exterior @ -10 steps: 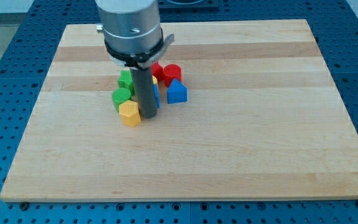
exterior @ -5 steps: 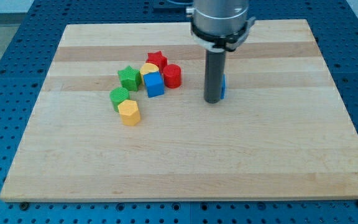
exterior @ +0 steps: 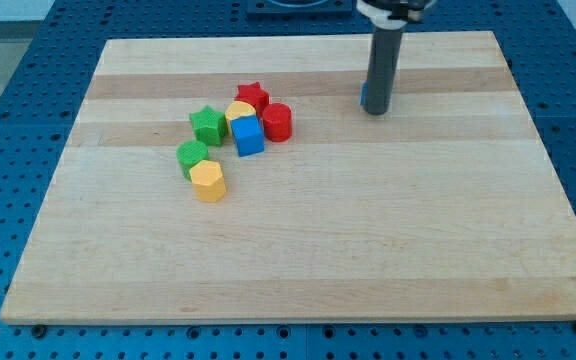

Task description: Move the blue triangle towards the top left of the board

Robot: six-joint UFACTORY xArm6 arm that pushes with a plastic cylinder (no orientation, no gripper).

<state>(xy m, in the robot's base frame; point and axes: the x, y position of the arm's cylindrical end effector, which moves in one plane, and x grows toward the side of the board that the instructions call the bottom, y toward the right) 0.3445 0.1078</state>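
since my tip (exterior: 375,111) sits upper right w/ the blue triangle (exterior: 364,96) mostly hidden behind it, touching on its left, i'd swing round its right side & push left. no fingers, just a rod.

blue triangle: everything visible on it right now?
Very little of the blue triangle shows: only a thin blue sliver at the left edge of the dark rod, which covers the rest, so its shape cannot be read. It sits on the wooden board, upper right, apart from the other blocks. My tip is right against it.
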